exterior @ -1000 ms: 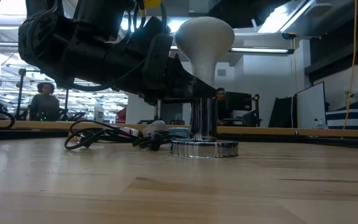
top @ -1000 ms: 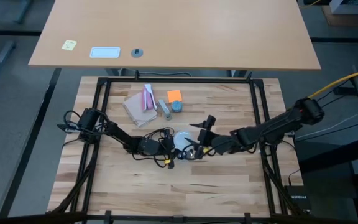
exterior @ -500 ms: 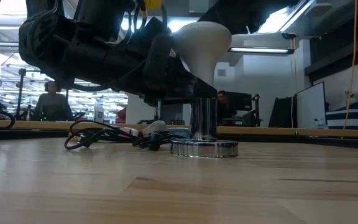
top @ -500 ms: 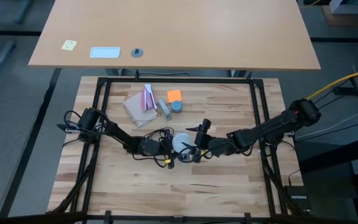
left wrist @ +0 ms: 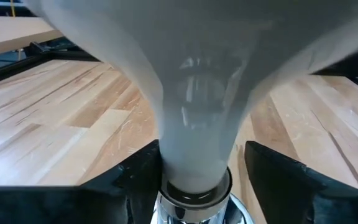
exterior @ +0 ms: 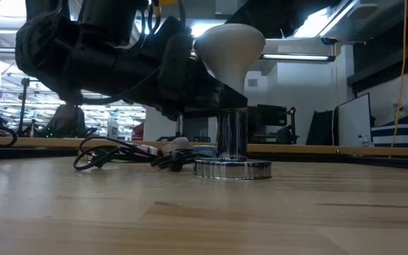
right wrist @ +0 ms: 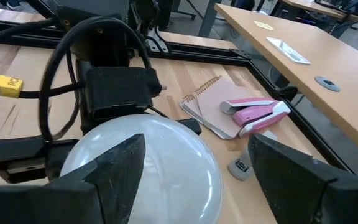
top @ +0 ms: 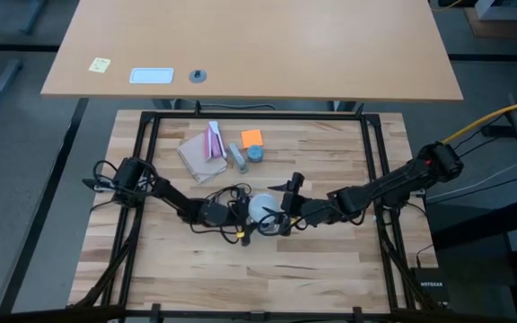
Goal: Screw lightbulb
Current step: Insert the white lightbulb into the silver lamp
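left gripper loosened, one lightbulb, two grippers

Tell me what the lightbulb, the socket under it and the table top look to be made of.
lightbulb: frosted white globe, glossy, glass or plastic; cannot tell which. Its neck is pale grey and smooth, likely plastic.
socket: silver with mirror-like reflections, so probably polished or chromed metal.
table top: light wood, with visible grain and joined strips like butcher block.
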Robot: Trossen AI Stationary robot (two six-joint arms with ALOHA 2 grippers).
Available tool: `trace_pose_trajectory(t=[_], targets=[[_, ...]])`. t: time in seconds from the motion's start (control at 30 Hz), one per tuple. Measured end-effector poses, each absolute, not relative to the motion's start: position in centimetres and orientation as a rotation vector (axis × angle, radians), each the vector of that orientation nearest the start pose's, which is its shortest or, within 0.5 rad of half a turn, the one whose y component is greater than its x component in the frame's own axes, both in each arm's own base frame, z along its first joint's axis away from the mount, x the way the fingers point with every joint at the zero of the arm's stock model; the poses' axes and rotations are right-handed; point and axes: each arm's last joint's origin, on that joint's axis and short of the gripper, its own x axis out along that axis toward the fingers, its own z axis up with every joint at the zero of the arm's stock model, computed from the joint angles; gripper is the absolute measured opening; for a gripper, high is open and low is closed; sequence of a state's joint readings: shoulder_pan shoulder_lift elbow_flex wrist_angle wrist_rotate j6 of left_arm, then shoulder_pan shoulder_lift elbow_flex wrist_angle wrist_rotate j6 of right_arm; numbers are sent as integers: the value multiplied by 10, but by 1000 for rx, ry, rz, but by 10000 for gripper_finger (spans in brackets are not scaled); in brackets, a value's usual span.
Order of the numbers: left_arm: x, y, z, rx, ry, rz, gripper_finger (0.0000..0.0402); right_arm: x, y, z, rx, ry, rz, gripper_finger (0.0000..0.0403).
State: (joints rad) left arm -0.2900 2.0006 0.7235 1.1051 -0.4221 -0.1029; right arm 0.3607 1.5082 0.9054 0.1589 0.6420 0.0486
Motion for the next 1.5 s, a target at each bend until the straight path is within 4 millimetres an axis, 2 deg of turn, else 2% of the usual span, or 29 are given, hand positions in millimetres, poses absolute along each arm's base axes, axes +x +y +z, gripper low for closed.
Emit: trace_pose_trajectory(t=[0.23,0.9,1.23,1.5], targets=[[338,-96,110,-40,156,138,217,307,97,238,-167,384,-285,292],[336,-99,113,-63,131,217,221,307,97,238,-170,387,-287,292],[334,-97,135,-57,109,259,221,307,97,238,-170,387,-287,292],[333,-97,138,-60,113,256,221,307,97,238,-170,387,-287,292]])
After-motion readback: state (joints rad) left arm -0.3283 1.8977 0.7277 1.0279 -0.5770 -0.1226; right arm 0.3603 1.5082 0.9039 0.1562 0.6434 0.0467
